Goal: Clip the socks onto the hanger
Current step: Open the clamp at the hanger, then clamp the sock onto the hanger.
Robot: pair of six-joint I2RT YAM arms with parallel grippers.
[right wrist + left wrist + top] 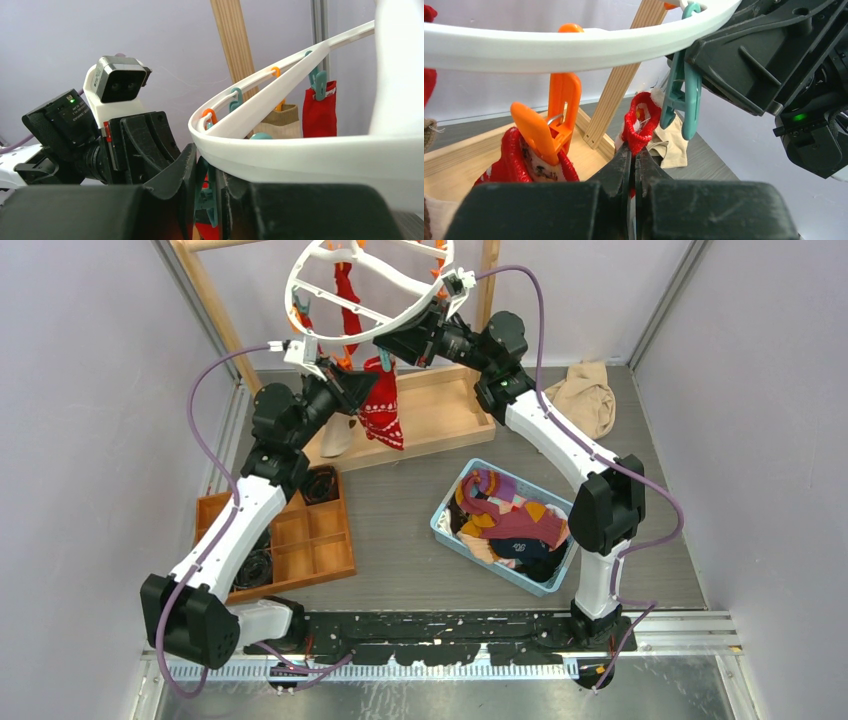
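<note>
Left gripper (631, 150) is shut tight on the cuff of a red sock (640, 120), holding it up just under the hanger (574, 47) rim, right beside a teal clip (684, 95); sock and clip look close to touching, can't confirm contact. Right gripper (206, 172) is at the same spot on the rim from the other side, fingers nearly together with that teal clip between them, so it reads as pinching the clip (clip's own mouth isn't visible from that wrist). Next along the rim, an orange clip (556, 120) bites a second red patterned sock (516, 160). The far side of the ring carries another red sock (320, 110) on a teal clip and a tan one (282, 117). The hanger hangs from the wooden frame (215, 310) at the back of the surface (400, 500), both arms reaching up to its near edge. The rest of the socks sit piled in the blue basket (445, 520) in front of the right arm. A wooden divided tray (300, 540) is by the left arm, a beige cloth (585, 395) far right.
</note>
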